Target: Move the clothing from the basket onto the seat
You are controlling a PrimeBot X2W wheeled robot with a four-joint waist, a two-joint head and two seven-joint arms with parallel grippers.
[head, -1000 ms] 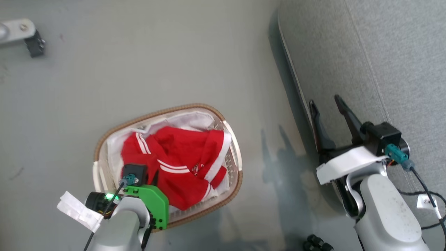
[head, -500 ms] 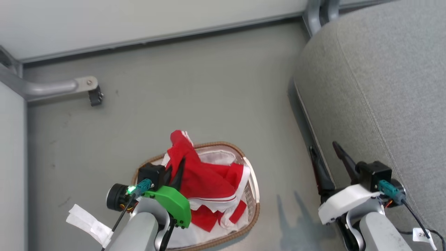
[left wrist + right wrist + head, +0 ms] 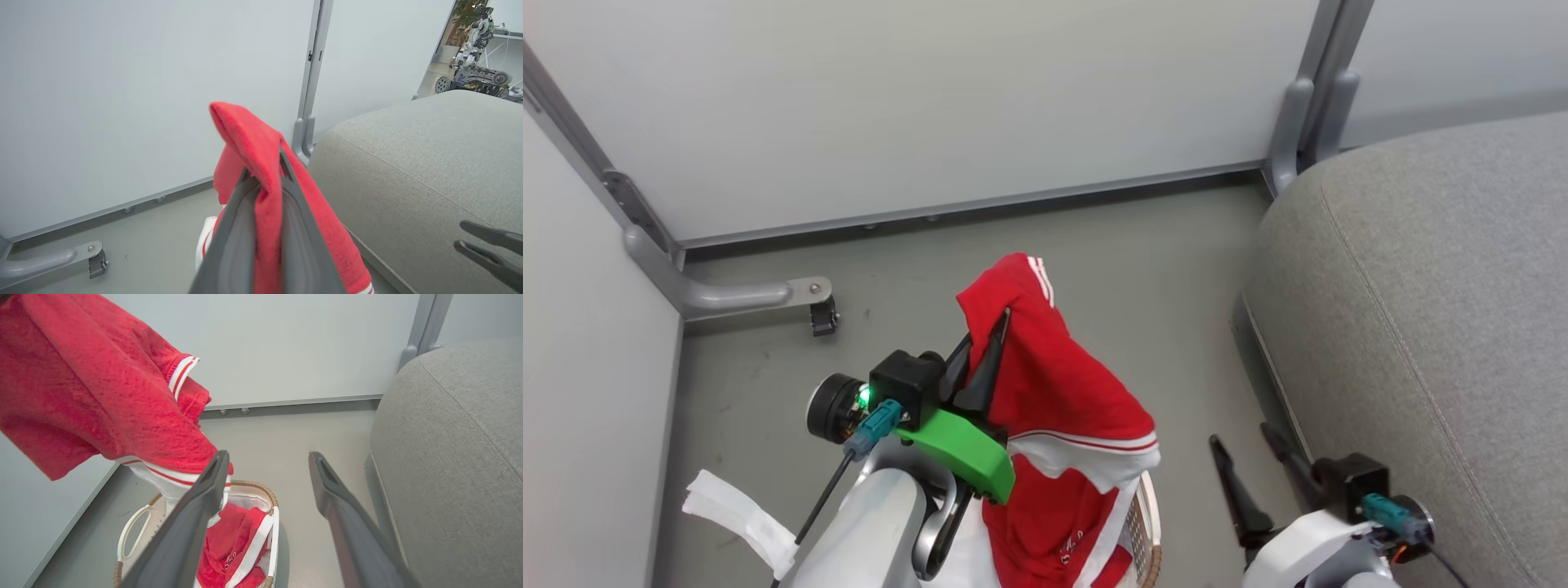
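Left end effector (image 3: 988, 327), clamped on the clothing (image 3: 1062, 384), holds it draped down into the basket (image 3: 255, 485).

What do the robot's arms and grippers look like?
Pale grey forearms, each with two long dark tapered fingers. Left gripper: green bracket, teal connector, black cable, green light, white tag. Right gripper: white bracket, teal connector.

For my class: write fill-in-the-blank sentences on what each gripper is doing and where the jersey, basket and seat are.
The left gripper is shut on the jersey, whose main colour is ____.
The right gripper holds nothing; its jaws stand ____.
The basket, with some fabric in it, stands on the ____.
The grey seat lies to the robot's ____.
Missing words: red; open; floor; right.
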